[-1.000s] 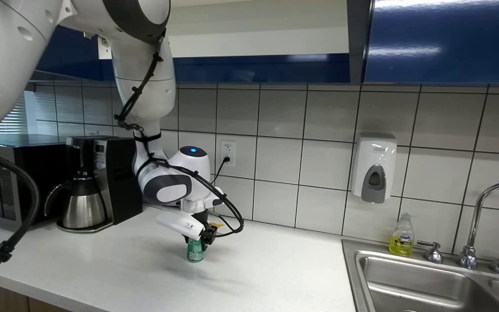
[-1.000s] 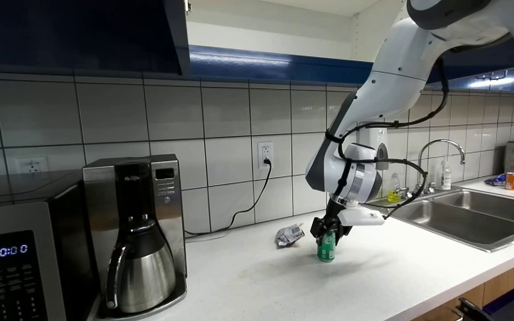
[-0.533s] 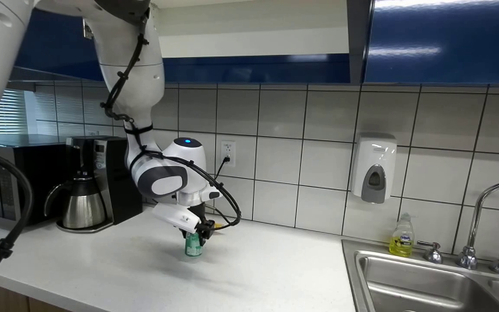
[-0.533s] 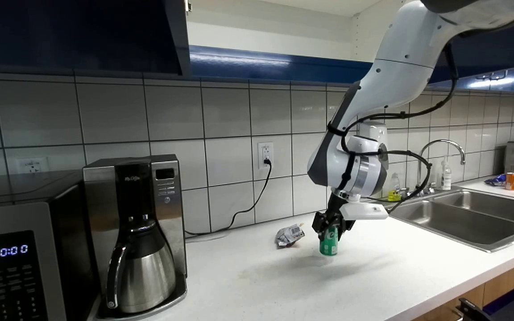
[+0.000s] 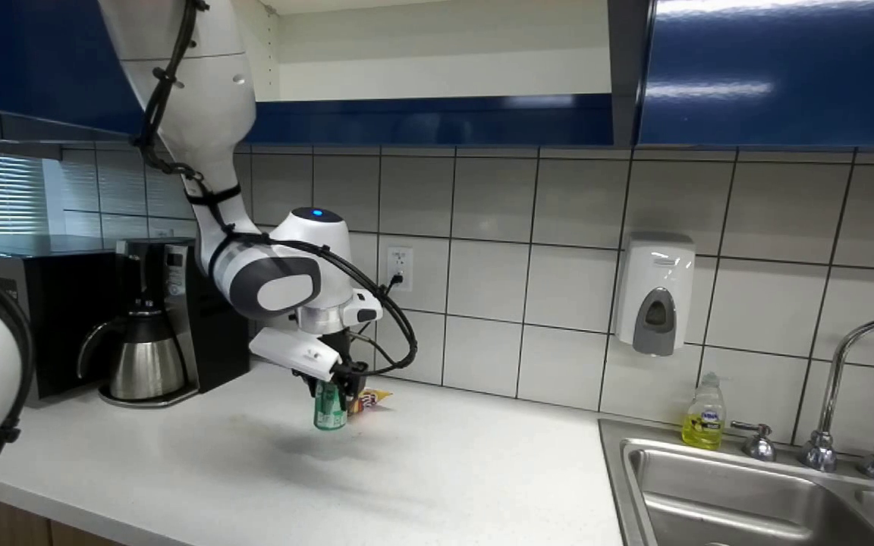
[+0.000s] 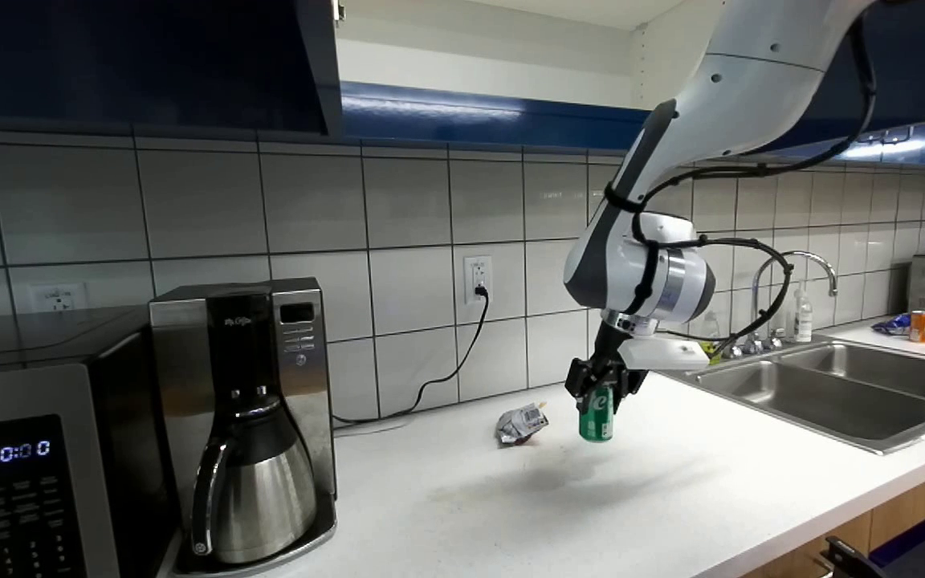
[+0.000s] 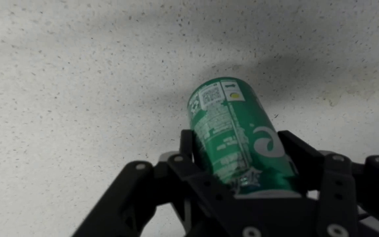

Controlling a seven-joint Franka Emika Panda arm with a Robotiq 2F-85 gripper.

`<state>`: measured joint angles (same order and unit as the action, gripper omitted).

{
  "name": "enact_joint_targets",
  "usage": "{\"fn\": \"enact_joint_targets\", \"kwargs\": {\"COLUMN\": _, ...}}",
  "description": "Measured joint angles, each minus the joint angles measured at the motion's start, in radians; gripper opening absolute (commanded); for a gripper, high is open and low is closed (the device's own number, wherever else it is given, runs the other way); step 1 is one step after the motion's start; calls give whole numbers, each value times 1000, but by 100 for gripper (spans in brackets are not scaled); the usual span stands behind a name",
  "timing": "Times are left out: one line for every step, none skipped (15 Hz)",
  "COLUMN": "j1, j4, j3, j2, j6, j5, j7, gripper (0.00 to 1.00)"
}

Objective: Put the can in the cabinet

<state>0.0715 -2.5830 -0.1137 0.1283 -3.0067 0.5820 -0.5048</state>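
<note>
- At the far left in an exterior view, the microwave (image 5: 69, 318) and the coffee maker (image 5: 205, 326) stand side by side on the worktop (image 5: 475, 478).
- Next comes the tool (image 5: 331, 390), narrowed against two sides of the can (image 5: 329, 415) and holding it. The can hangs a little above the worktop, well below the cabinet (image 5: 444, 64).
- The step in hand seems to be the lift: the grasp looks made, the placing is not yet done. The next move calls for a rise past the cabinet's blue lower edge, then a reach inward, with the can kept near upright to stand once released.
- The can is small, green and slightly tilted. In the wrist view its side carries pale print, a square code and a curling letter. Its top is mostly hidden by the tool; whether the glint there is a dent cannot be told.
- Just to the right, a crumpled wrapper (image 5: 367, 399) lies near the can but apart from it.
- Farther right and overhead, the cabinet shows an open cream bay. Its floor is out of sight behind the blue edge, so catching the can's base there is the likely hazard.
- At the far right come the soap dispenser (image 5: 655, 296), the dish soap (image 5: 703, 417) and the sink (image 5: 622, 485).
</note>
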Motion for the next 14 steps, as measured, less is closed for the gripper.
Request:
{"fn": "enact_joint_targets", "kwargs": {"j1": -6, "j4": -12, "j3": 13, "j2": -26, "j6": 20, "j5": -31, "j7": 25, "gripper": 41}}
{"fn": "enact_joint_targets", "kwargs": {"j1": -9, "j4": -24, "j3": 24, "j2": -52, "j6": 42, "j5": -67, "j7": 52, "gripper": 41}}
{"fn": "enact_joint_targets", "kwargs": {"j1": -10, "j4": -34, "j3": 34, "j2": -80, "j6": 66, "j5": -108, "j7": 80, "gripper": 41}}
{"fn": "enact_joint_targets", "kwargs": {"j1": -10, "j4": -43, "j3": 42, "j2": -107, "j6": 90, "j5": -150, "j7": 110, "gripper": 41}}
{"fn": "enact_joint_targets", "kwargs": {"j1": -9, "j4": -50, "j3": 49, "j2": -135, "j6": 116, "j5": -192, "j7": 140, "gripper": 41}}
{"fn": "enact_joint_targets", "kwargs": {"j1": -10, "j4": -55, "j3": 57, "j2": -165, "j6": 145, "j5": -235, "j7": 172, "gripper": 41}}
{"fn": "enact_joint_targets", "kwargs": {"j1": -10, "j4": -58, "j3": 64, "j2": -194, "j6": 175, "j5": -273, "j7": 200, "gripper": 41}}
{"fn": "enact_joint_targets", "kwargs": {"j1": -11, "j4": -59, "j3": 70, "j2": -225, "j6": 209, "j5": -309, "j7": 227, "gripper": 41}}
{"fn": "enact_joint_targets", "kwargs": {"j1": -11, "j4": -58, "j3": 76, "j2": -254, "j6": 242, "j5": -341, "j7": 252, "gripper": 41}}
{"fn": "enact_joint_targets", "kwargs": {"j1": -12, "j4": -58, "j3": 80, "j2": -286, "j6": 276, "j5": -371, "j7": 276, "gripper": 41}}
{"fn": "enact_joint_targets", "kwargs": {"j1": -13, "j4": -58, "j3": 83, "j2": -315, "j6": 308, "j5": -392, "j7": 295, "gripper": 41}}
{"fn": "enact_joint_targets", "kwargs": {"j1": -15, "j4": -57, "j3": 85, "j2": -344, "j6": 341, "j5": -408, "j7": 310, "gripper": 41}}
{"fn": "enact_joint_targets", "kwargs": {"j1": -17, "j4": -56, "j3": 86, "j2": -372, "j6": 371, "j5": -421, "j7": 324, "gripper": 41}}
{"fn": "enact_joint_targets", "kwargs": {"j1": -19, "j4": -55, "j3": 86, "j2": -399, "j6": 403, "j5": -432, "j7": 336, "gripper": 41}}
